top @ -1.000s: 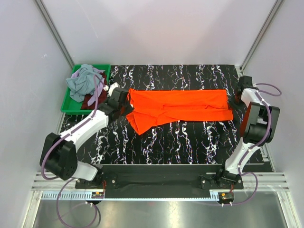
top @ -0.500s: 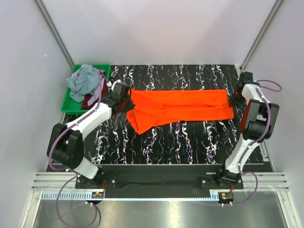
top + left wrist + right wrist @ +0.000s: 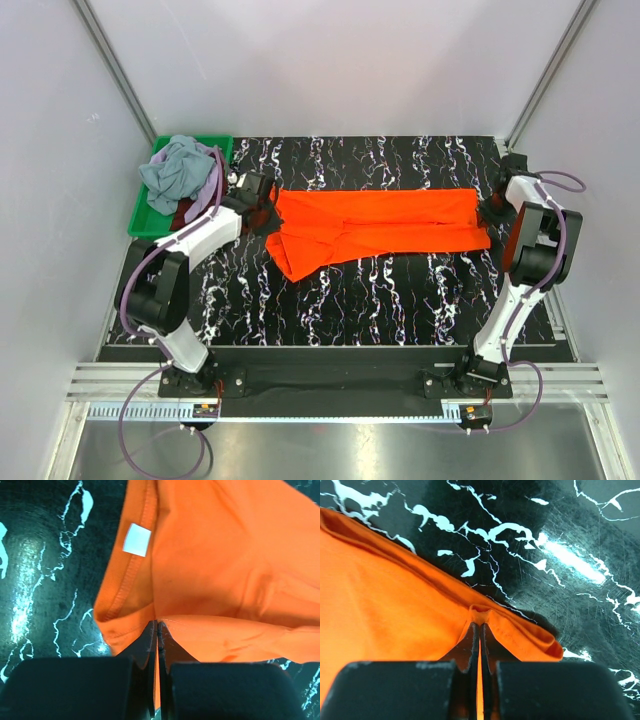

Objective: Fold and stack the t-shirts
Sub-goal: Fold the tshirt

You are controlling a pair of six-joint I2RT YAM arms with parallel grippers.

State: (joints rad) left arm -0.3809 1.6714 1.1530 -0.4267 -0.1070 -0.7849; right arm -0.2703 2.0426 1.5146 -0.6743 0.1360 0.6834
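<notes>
My left gripper (image 3: 157, 626) was pinched tight on a fold at the collar end of the orange-red t-shirt (image 3: 380, 225). My right gripper (image 3: 480, 626) was clamped likewise on the opposite end. Only the left wrist view caught the white neck label (image 3: 137, 539). Only the overhead view showed the shirt stretched across the marbled table (image 3: 380, 290), and, at far left, the green bin (image 3: 143, 228) holding a grey-blue t-shirt (image 3: 175, 170) and a dark red t-shirt (image 3: 188, 214).

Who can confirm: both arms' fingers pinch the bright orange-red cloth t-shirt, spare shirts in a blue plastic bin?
Wrong colour: the top external view shows the plastic bin is green. Left fingers and right fingers do pinch the orange-red t-shirt.
</notes>
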